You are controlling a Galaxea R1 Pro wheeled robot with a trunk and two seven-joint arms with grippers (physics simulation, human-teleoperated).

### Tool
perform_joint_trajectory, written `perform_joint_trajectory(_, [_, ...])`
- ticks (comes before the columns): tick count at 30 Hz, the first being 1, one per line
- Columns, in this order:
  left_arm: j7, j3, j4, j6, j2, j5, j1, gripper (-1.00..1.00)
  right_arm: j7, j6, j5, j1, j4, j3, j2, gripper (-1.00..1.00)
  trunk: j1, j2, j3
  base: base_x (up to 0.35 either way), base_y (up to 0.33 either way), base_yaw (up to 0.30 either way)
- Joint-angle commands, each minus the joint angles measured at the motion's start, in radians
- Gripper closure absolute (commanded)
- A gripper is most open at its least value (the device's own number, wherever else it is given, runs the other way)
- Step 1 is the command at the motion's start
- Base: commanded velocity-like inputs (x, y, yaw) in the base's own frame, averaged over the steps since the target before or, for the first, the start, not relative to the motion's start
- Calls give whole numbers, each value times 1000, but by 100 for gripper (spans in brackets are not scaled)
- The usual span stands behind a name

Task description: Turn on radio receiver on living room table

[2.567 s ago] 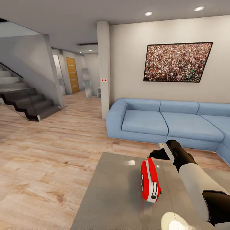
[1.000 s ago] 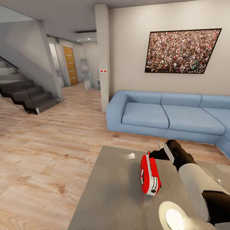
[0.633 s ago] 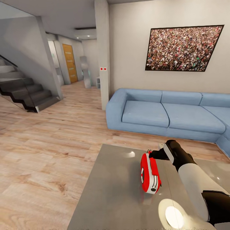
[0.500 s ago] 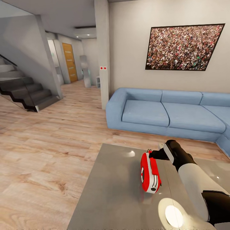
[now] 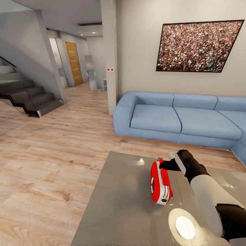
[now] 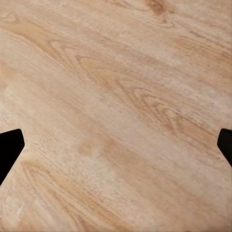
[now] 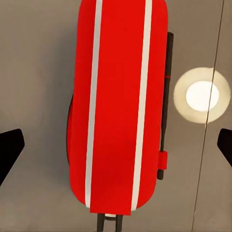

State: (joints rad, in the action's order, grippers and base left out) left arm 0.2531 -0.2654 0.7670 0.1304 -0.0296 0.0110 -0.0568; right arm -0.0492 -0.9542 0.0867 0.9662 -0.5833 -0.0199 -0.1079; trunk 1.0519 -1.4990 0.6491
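Note:
The red radio receiver (image 5: 160,181) with white trim stands on the glossy grey table (image 5: 116,198) in the living room. My right gripper (image 5: 163,164) reaches over the table and hovers at the radio's far end, close to its handle. In the right wrist view the radio (image 7: 121,101) lies straight ahead between the widely parted fingertips (image 7: 9,150) of my right gripper (image 7: 116,147), which is open with nothing held. My left gripper (image 6: 117,147) is open over bare wood floor.
A blue sectional sofa (image 5: 160,119) stands just beyond the table, under a framed crowd photo (image 5: 200,46). A pillar (image 5: 109,58), dark stairs (image 5: 27,95) and a hallway lie at the left. Light wood floor (image 5: 44,160) spreads left of the table.
The whole head view has shifted slightly, so the camera moved. The radio stays put on the table and my right gripper has moved slightly in over its far end.

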Motion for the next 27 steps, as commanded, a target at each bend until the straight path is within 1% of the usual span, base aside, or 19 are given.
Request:
perform_joint_trajectory(1, [0, 0, 0, 0, 0, 0, 0, -100, 0, 0, 0, 0, 2, 1, 0, -100, 0, 0, 2, 0, 0, 0])
perform_joint_trajectory(27, [0, 0, 0, 0, -1, 0, 0, -100, -1, 0, -1, 0, 10, 2, 2, -100, 0, 0, 44, 0, 0, 0])
